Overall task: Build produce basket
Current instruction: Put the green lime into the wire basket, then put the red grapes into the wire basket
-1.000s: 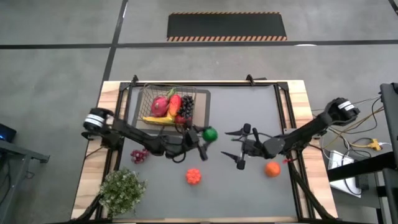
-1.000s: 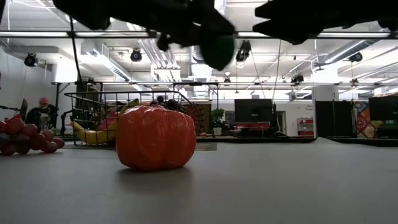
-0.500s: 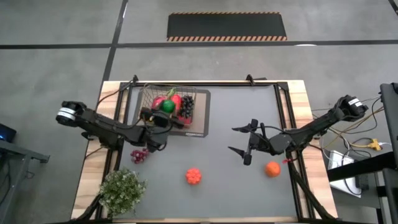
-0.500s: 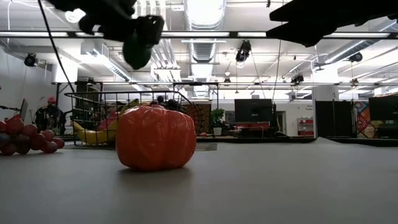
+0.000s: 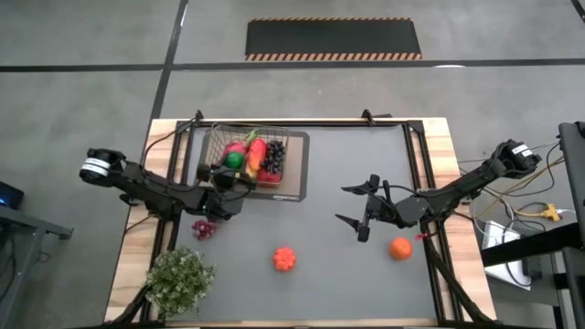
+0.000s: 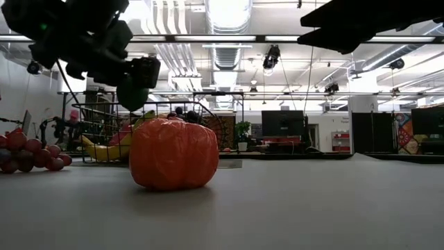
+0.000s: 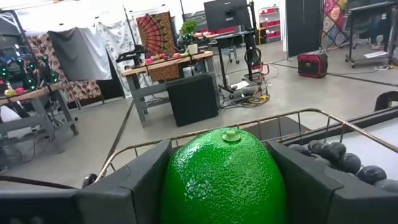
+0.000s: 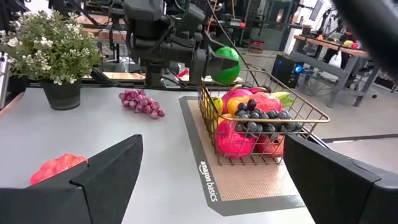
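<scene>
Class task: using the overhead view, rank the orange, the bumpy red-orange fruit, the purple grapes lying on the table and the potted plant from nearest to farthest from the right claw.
From the right claw:
1. Orange, just beside it, on the right.
2. Bumpy red-orange fruit, front centre.
3. Purple grapes, left of centre.
4. Potted plant, front-left corner.

From my station I see a grey concrete floor [image 5: 82, 137] around the surface, with a black hazard-striped mat [image 5: 334, 39] beyond its far edge. Ceiling ducts [image 6: 225, 59], strip lights [image 6: 277, 38], dark monitors [image 6: 282, 123] and worktables [image 7: 165, 68] fill the room behind.

bright ceiling lights, soft shadows, arms silhouetted low
</scene>
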Controlling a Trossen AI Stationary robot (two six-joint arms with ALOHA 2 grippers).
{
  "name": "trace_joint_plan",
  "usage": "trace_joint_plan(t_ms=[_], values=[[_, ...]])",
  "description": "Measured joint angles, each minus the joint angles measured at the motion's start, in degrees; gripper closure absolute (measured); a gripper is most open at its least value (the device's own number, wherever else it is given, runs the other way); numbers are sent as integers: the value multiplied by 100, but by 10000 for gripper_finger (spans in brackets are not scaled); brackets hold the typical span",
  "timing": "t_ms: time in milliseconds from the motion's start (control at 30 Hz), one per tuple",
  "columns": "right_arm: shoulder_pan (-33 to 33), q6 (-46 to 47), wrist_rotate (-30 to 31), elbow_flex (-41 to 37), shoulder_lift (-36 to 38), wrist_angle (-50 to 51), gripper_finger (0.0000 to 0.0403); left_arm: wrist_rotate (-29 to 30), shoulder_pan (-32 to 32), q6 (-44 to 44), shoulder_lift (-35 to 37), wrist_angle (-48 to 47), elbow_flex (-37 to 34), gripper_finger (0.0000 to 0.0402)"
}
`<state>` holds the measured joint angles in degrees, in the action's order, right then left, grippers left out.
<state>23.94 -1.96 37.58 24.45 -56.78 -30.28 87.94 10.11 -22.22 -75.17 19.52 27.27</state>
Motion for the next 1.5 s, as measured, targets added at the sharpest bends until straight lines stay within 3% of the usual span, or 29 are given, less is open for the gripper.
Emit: trace_joint_plan(t_ms=[533,867,1033,1167,1500], values=[[0,7,0,-11,1,2,33,111,2,7,-1,102,-83,152],[0,7,0,-11,-2,7,33,131,-28,11,150,102,-81,81],[2,7,-2,-13,1,13,33,93,-27,25,439,98,-14,65],[2,7,-2,-13,-2,11,33,-523,-24,185,694,99,223,64],[2,11,-2,-15,1,120,33,-3029,370,323,650,-99,1282,63]])
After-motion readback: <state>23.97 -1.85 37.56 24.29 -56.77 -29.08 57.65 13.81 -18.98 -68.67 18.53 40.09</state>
